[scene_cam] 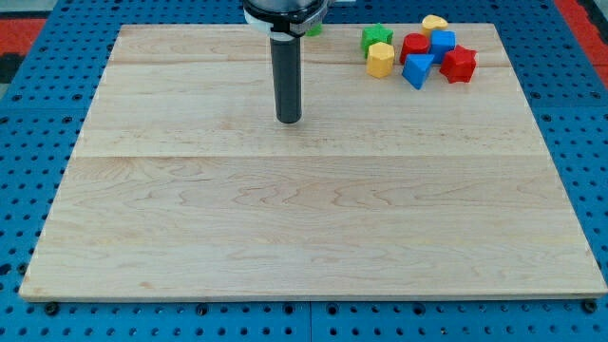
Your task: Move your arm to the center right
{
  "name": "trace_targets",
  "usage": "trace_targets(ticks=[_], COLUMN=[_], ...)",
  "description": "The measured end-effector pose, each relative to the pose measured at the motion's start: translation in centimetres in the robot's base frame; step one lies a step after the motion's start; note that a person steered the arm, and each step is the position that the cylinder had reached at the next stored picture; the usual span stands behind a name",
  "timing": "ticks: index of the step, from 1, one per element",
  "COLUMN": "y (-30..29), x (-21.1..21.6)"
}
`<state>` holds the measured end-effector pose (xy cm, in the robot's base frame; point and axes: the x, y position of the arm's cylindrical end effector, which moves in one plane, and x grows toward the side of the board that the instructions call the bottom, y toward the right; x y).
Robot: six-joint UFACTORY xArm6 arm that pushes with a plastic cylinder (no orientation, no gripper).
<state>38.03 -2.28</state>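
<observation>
My tip (288, 120) rests on the wooden board (304, 209), a little above the view's middle and left of centre. The blocks sit in a cluster at the view's top right, well to the right of my tip. They are a green star block (376, 36), a yellow hexagonal block (380, 60), a red block (414, 46), a blue block (443, 42), a blue triangular block (417, 69), a red star-like block (459, 64) and a yellow block (434, 22). A green block (313, 29) is partly hidden behind the rod's mount.
The board lies on a blue perforated table (38, 114). A red area (24, 24) shows at the view's top left corner and another at the top right.
</observation>
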Motion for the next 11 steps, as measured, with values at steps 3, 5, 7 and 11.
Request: trace_targets(ticks=[3, 5, 7, 11], y=[0.0, 0.4, 4.5, 31.5], x=[0.0, 0.0, 1.7, -1.2])
